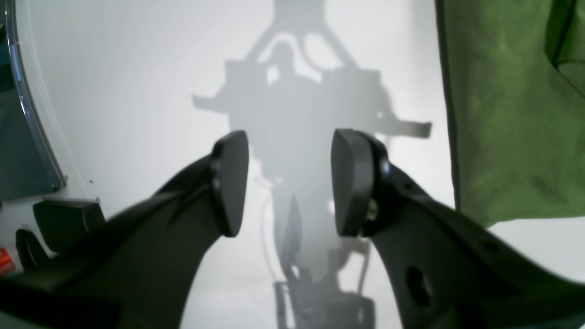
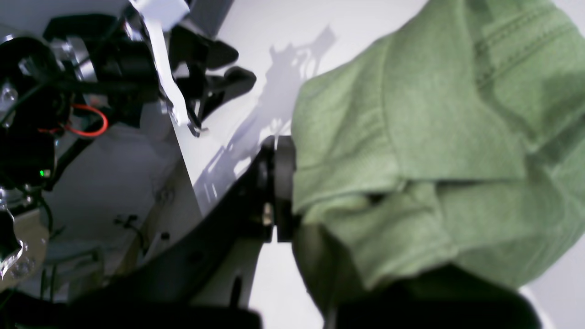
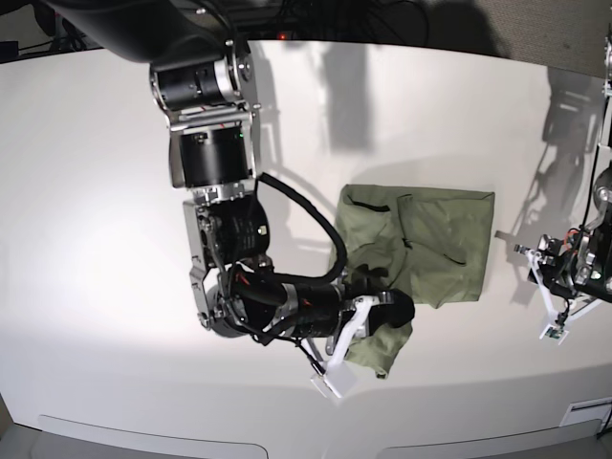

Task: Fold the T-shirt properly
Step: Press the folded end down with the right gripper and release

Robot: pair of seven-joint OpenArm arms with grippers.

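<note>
The green T-shirt [image 3: 435, 239] lies partly folded on the white table [image 3: 115, 191], right of centre. My right gripper [image 3: 387, 311] is at its near left corner, shut on a bunched fold of the cloth. In the right wrist view the T-shirt [image 2: 411, 137] drapes over that gripper [image 2: 295, 187]; one black pad [image 2: 283, 183] shows and the other is hidden under the fabric. My left gripper [image 1: 290, 183] hovers open and empty over bare table, with the T-shirt's edge [image 1: 502, 114] to its left. The left arm [image 3: 579, 268] sits just right of the shirt.
The right arm's thick black body [image 3: 206, 143] stretches from the table's far side down to the shirt. The table's curved front edge [image 3: 287, 435] runs along the bottom. A transparent panel edge [image 1: 27, 114] shows at the left of the left wrist view.
</note>
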